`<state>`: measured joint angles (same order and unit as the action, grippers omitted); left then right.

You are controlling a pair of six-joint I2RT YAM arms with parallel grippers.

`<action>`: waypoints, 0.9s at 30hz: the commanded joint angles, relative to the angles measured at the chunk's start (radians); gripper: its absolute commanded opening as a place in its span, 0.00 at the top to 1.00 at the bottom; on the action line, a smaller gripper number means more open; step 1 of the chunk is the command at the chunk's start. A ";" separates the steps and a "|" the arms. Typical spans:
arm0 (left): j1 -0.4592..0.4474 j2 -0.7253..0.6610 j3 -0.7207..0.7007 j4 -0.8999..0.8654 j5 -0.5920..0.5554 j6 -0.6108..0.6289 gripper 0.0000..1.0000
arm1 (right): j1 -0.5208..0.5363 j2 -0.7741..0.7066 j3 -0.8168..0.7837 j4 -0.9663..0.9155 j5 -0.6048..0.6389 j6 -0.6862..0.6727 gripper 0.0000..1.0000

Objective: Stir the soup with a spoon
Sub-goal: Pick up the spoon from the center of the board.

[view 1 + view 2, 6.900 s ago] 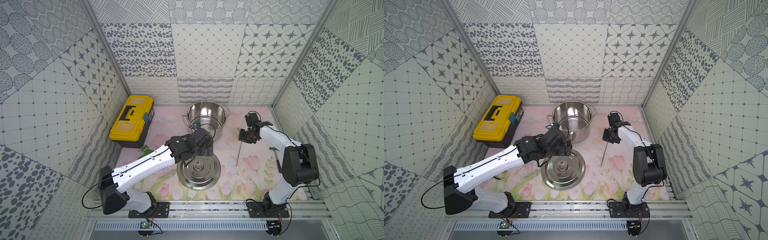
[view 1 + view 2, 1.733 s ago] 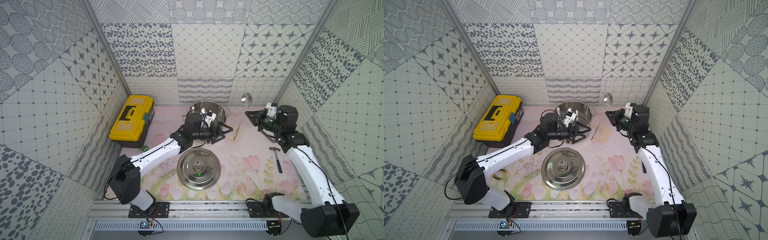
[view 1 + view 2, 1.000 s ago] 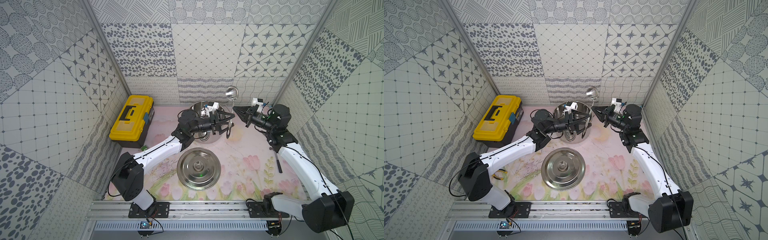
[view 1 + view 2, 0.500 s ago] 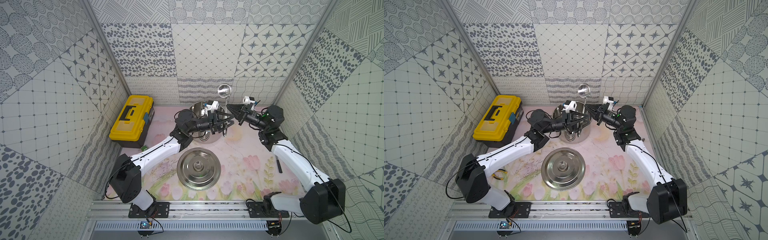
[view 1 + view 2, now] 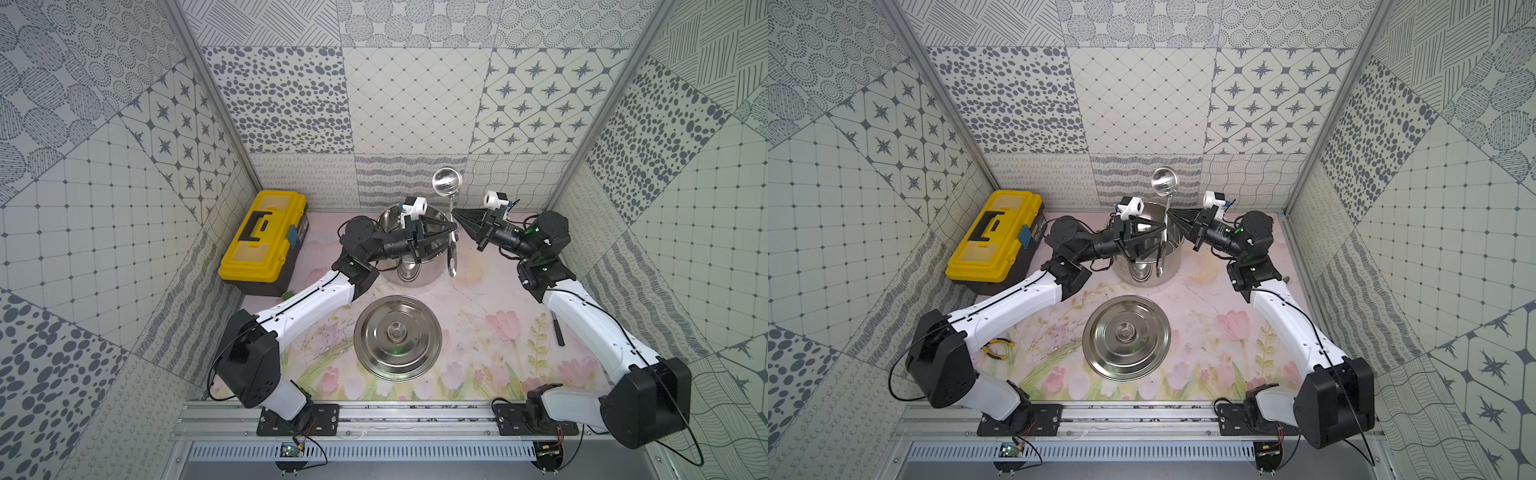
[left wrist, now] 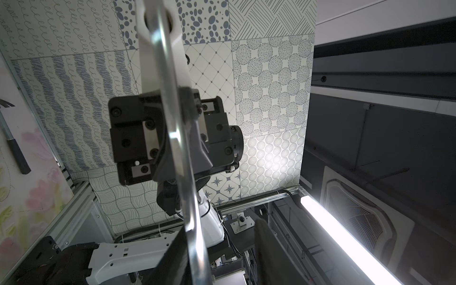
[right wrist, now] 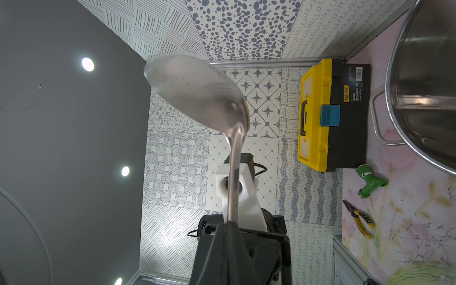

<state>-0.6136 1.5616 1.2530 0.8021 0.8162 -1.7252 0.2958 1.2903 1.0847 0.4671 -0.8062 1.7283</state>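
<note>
Far left of frame: yellow plastic toolbox [image 5: 264, 232], not in play. Moving in, the L gripper [image 5: 449, 233] reaches across the mouth of the shiny steel stockpot [image 5: 415, 276] at upper centre. Its jaws are partly open and straddle the handle of the shiny steel ladle-type spoon [image 5: 446, 182]. L wrist view backs that up: handle [image 6: 177, 138] cuts the frame top to bottom, tight by one dark finger [image 6: 170, 266], w/ a clear gap to the other, so not clamped yet.

Spoon is off the mat, in the air at the pot's right edge, btw the two grippers in both top views. Long axis runs up-down in frame: round bowl at the upper end against the back-wall tiles, handle tail at the lower end by the pot wall. R wrist view has the bowl [image 7: 195, 93] toward the ceiling lights, so I read it as approx upright, bowl UP, the wrong end for soup.

Just right of it: R gripper [image 5: 457, 214], jaws pinched shut on the handle, a bit higher in frame than the L jaws. Both arms about equally near.

Key relation: handle sits inside the L jaws, so the next move prob needs only a squeeze, R letting go, then a flip bowl-down into the pot. Risk: the thin slick handle pivots.

Round steel lid [image 5: 397, 336] lower centre and dark-handled hammer [image 5: 557, 332] at right are both idle.
</note>
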 commanded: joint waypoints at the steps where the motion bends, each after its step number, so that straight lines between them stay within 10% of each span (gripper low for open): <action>1: 0.004 0.014 0.039 0.080 0.101 -0.028 0.61 | 0.031 0.015 0.051 0.081 -0.037 0.028 1.00; 10: 0.006 0.010 0.038 0.089 0.095 -0.029 1.00 | 0.045 0.044 0.071 0.123 -0.037 0.063 1.00; 15: 0.010 -0.009 0.022 0.052 0.073 0.007 1.00 | 0.043 0.034 0.080 0.111 -0.022 0.054 1.00; 21: 0.029 -0.068 0.069 -0.191 -0.020 0.213 1.00 | 0.044 -0.029 0.147 -0.152 0.101 -0.134 0.26; 27: 0.028 -0.099 0.171 -0.451 -0.280 0.454 1.00 | 0.111 -0.028 0.358 -0.531 0.211 -0.434 0.21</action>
<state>-0.5896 1.4944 1.3548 0.5758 0.7753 -1.5665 0.3588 1.2781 1.3102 0.1684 -0.6762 1.5188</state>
